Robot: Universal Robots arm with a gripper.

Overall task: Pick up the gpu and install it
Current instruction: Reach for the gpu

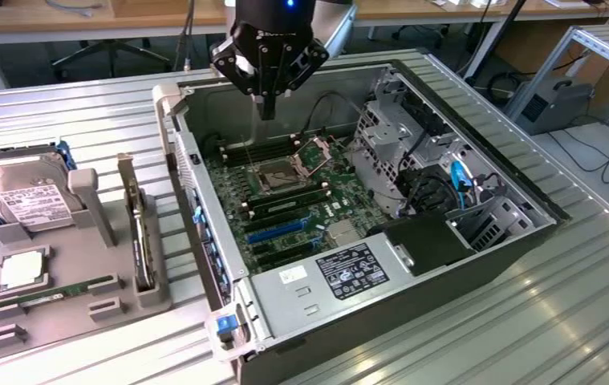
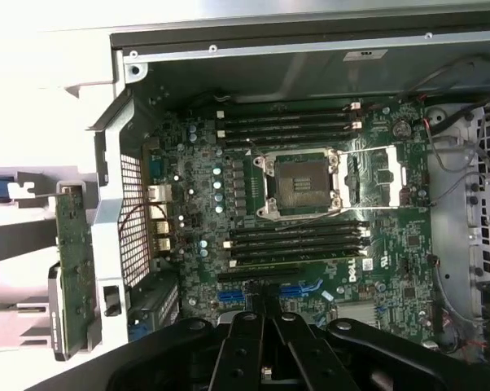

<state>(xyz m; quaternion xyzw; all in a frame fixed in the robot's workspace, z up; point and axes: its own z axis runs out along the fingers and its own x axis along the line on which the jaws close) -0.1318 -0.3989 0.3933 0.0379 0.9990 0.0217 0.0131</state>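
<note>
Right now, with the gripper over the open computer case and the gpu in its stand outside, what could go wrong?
1. The gripper, shut and empty, hangs above the open CPU socket; a descent here could hit it.
2. The gpu stands on edge in the grey holder right beside the case wall, so a low crossing might clip that wall.
3. The hard drive shares that holder, so a misaimed grasp could catch it instead.

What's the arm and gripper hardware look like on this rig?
Gripper: black angular body, hinged link bars narrowing to slim dark fingers, small pale lettering that is unreadable, blue light above. Wrist view shows black links with round bolt heads. Arm behind it is silver-grey.
</note>
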